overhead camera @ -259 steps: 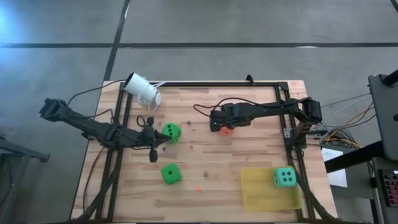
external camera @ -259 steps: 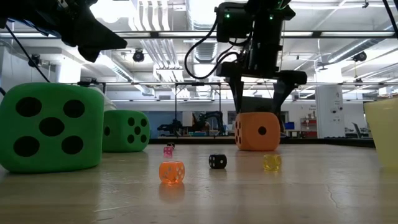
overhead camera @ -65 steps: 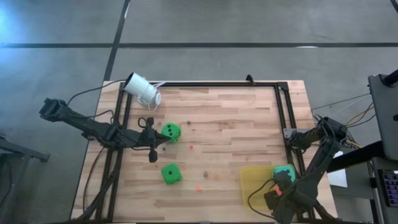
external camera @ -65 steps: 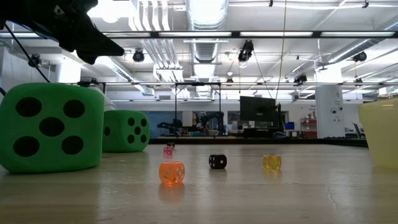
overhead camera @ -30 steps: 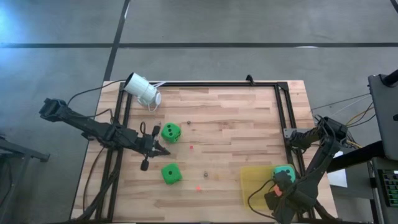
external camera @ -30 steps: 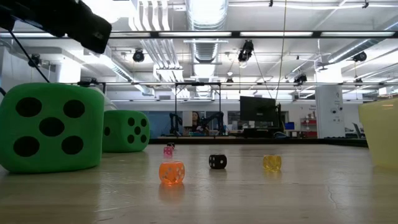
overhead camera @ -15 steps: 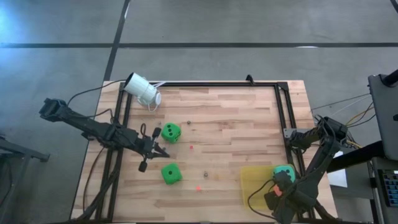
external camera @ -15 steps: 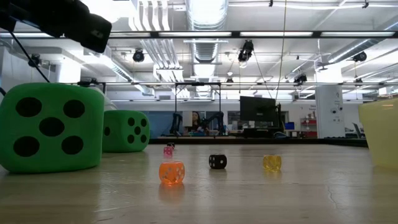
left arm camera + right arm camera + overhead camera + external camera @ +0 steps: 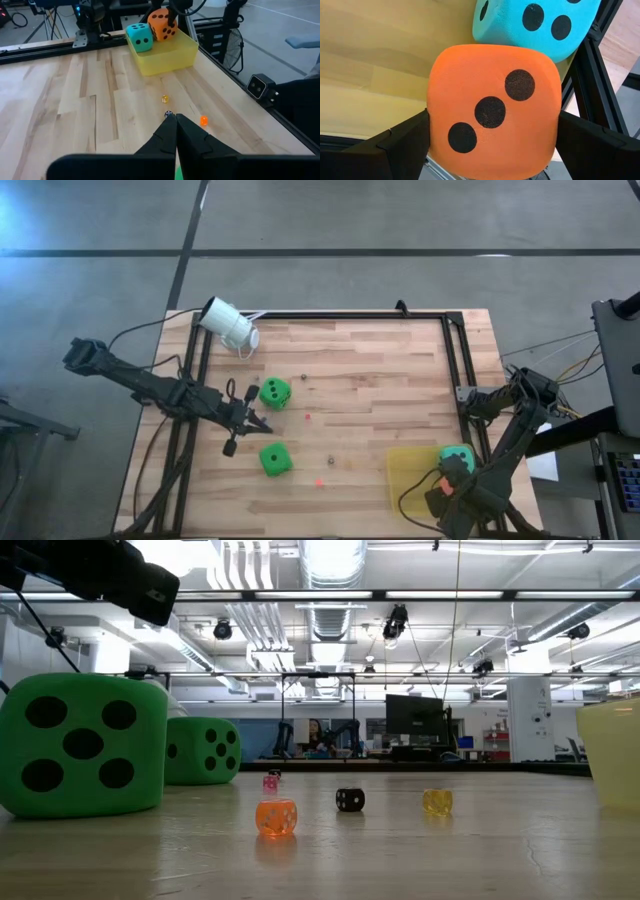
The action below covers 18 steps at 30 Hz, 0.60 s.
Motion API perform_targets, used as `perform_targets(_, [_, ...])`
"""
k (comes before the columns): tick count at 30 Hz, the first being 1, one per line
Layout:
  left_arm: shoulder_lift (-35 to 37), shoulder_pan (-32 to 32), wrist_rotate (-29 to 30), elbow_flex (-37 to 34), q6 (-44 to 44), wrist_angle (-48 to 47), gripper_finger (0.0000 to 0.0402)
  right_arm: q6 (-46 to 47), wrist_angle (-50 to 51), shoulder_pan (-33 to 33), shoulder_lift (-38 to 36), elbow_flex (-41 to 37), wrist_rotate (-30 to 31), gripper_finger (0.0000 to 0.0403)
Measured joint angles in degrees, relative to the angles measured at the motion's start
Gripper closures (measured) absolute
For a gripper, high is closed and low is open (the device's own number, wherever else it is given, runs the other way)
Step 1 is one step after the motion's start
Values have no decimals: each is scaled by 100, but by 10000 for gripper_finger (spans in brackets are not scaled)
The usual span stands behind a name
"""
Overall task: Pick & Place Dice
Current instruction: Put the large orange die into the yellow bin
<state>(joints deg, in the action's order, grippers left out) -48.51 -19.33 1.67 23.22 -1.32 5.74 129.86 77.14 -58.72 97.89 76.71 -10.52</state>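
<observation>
Right wrist: orange die [image 9: 492, 109] (three pips)

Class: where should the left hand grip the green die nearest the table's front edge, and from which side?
Probably from straight above, pinching two opposite flat side faces of the front green die: it sits flat and apart from the other green die, sides clear. The left hand is shut, so open first.

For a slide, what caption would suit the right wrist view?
Orange die between the right end effector fingers, teal die touching it, over the yellow tray.
</observation>
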Motion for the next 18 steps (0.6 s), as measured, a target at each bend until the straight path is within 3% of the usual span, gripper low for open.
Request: perform_targets(18, [0,0,0,0,-2,0,396,-2,-105,-2,0,4,-13,39])
